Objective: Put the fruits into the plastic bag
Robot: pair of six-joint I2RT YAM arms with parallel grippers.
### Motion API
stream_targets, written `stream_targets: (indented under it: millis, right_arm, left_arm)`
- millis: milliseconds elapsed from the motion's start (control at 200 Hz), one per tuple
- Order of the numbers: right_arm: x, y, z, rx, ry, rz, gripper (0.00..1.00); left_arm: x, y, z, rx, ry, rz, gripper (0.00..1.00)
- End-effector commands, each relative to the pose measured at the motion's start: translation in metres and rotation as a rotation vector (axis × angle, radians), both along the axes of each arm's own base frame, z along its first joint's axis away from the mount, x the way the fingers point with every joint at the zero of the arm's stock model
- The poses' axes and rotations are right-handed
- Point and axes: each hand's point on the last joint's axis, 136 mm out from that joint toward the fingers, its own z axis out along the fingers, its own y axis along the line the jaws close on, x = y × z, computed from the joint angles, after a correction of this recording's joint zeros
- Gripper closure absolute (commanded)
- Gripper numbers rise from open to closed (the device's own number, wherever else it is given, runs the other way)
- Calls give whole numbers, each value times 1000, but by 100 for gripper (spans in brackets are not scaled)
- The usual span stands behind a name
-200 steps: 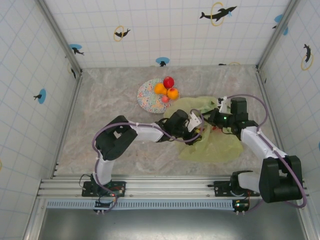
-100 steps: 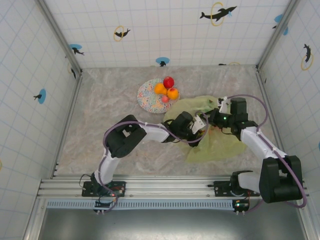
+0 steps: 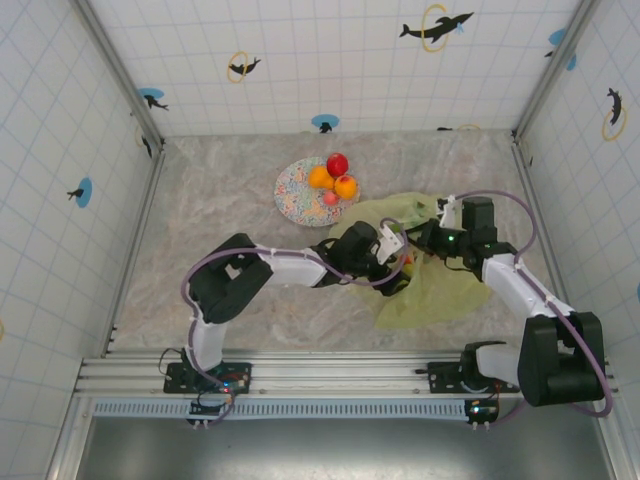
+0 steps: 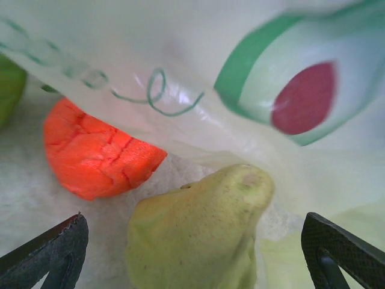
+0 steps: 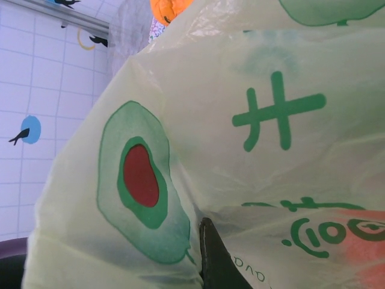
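The plastic bag (image 3: 440,295) lies crumpled on the table at 4 o'clock from the patterned plate (image 3: 292,195), its mouth turned toward 9 o'clock. It looks thin, soft and slippery. It will likely sag shut unless its rim is held up, so the rim or a handle loop is the place to pinch it.

The right gripper (image 3: 430,238) does this at the bag's 12 o'clock edge, clamped tight on a fold of the printed film. The left gripper (image 3: 398,258) reaches into the mouth. Its 2 fingers (image 4: 57,250) are spread wide and have hold of nothing.

In the left wrist view 3 fruits are in the bag:
- The pear (image 4: 198,235) lies free between the fingers.
- An orange-red fruit (image 4: 96,153) sits at 10 o'clock from the pear.
- A green fruit (image 4: 9,84) shows at the far left edge.

On the plate's 2 o'clock side wait the red apple (image 3: 338,163), 2 oranges (image 3: 320,177) and, smallest, a pink fruit (image 3: 331,198).

These fruits are probably light, hard and smooth, and apt to roll. Each is best taken across its widest part. The pink fruit is touching an orange, so it will need a careful approach.
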Motion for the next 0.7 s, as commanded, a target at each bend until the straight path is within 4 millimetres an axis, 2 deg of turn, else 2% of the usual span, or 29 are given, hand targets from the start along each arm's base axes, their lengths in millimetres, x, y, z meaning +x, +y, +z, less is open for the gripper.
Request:
stream_targets:
  millis: [0, 165, 210, 225, 345, 525, 591, 696]
  right_arm:
    - [-2, -5, -4, -24, 5, 4, 100]
    - [-1, -7, -7, -27, 13, -2, 100]
    - [-1, -7, -8, -26, 14, -2, 100]
    - [0, -7, -8, -26, 14, -2, 100]
    - [0, -6, -11, -25, 17, -3, 100]
    - [1, -6, -13, -24, 18, -5, 100]
    - [2, -5, -13, -22, 18, -4, 100]
    - [3, -5, -13, -22, 18, -4, 100]
  left_arm:
    - [7, 14, 15, 3, -51, 48, 7]
    - [8, 37, 17, 50, -70, 113, 10]
    - [9, 41, 23, 45, -75, 130, 12]
    - [5, 47, 16, 63, -63, 133, 12]
    - [-1, 68, 13, 83, -39, 189, 18]
    - [11, 107, -17, 265, -60, 339, 24]
    - [13, 111, -26, 322, -78, 336, 22]
    - [9, 103, -33, 378, -129, 288, 19]
